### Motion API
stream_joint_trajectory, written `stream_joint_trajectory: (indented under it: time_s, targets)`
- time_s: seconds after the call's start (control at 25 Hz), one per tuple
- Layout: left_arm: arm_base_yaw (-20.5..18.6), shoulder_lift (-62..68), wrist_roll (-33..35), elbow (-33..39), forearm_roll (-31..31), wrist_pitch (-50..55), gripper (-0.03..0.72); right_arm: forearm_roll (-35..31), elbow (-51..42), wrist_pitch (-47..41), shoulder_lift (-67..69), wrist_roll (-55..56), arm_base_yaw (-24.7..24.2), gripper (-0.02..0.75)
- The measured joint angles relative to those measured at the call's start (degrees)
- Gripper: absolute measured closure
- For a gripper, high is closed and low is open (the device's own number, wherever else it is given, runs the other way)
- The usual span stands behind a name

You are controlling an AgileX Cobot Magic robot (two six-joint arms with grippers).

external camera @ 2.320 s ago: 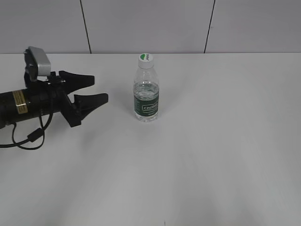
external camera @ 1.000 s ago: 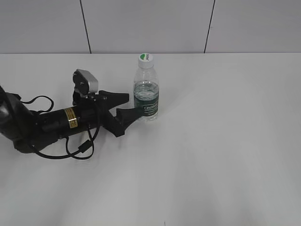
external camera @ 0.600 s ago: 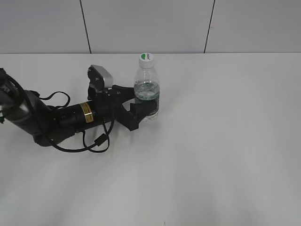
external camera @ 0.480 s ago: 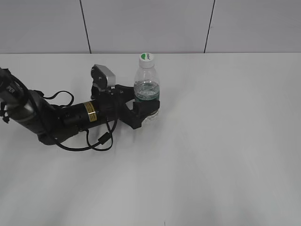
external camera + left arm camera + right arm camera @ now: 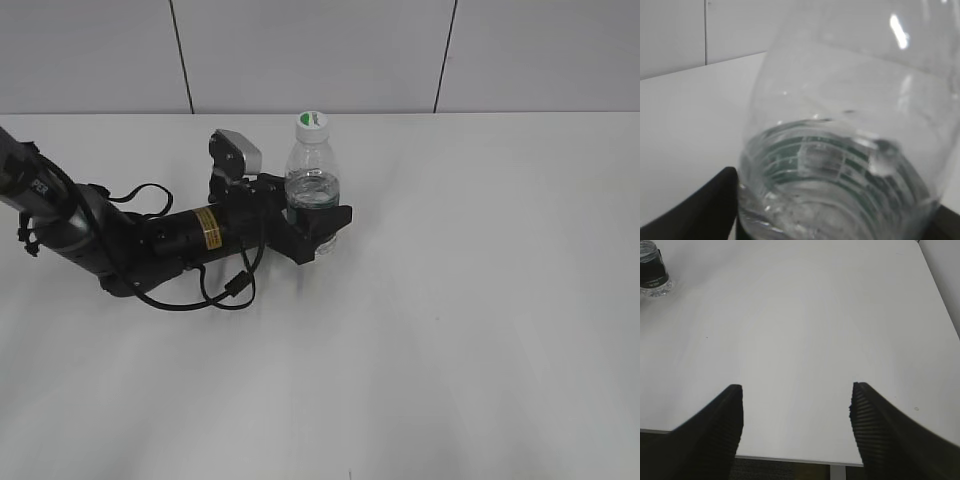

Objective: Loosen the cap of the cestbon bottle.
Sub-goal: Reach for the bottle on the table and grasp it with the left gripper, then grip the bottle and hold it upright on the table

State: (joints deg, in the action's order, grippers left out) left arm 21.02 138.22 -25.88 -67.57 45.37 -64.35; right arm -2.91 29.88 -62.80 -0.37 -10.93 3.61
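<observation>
The cestbon bottle (image 5: 313, 205) stands upright on the white desk (image 5: 480, 300), toward the back and a little left of the middle, its white cap (image 5: 311, 123) screwed on top. The left arm (image 5: 120, 240) lies low and nearly level over the desk, reaching in from the left edge with its wrist camera (image 5: 236, 153) on top and a black cable (image 5: 225, 290) looping under it. The left gripper (image 5: 318, 222) has one jaw on either side of the bottle's lower body at the green label band; from the wrist view the bottle (image 5: 850, 150) fills the gap, but whether the jaws press it I cannot tell. The right gripper (image 5: 796, 412) hangs over bare desk with jaws apart and holds nothing; the bottle (image 5: 652, 272) sits far off in its view.
</observation>
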Motion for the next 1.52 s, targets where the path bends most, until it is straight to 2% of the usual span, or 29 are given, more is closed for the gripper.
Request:
stream_joint_trajectory:
  time_s: [0.32,0.48,0.96,1.28,1.52]
  targets:
    - [0.0,0.1,-0.4,-0.2,0.0,0.1,0.193,0.0,0.0,0.0,0.0,0.0,0.0,0.222]
    - [0.1,0.1,-0.3,-0.3,-0.2,0.1,0.274,0.0,0.0,0.0,0.0,0.0,0.0,0.222]
    - [0.0,1.0,-0.4,-0.4,0.9,-2.6,0.277,0.0,0.0,0.0,0.0,0.0,0.0,0.222]
    - [-0.5,0.8,-0.1,-0.4,8.1,-3.6,0.277,0.0,0.0,0.0,0.0,0.0,0.0,0.222]
    - [-1.6,-3.0,0.0,-0.4,20.8,-2.7,0.278,0.0,0.0,0.0,0.0,0.0,0.0,0.222]
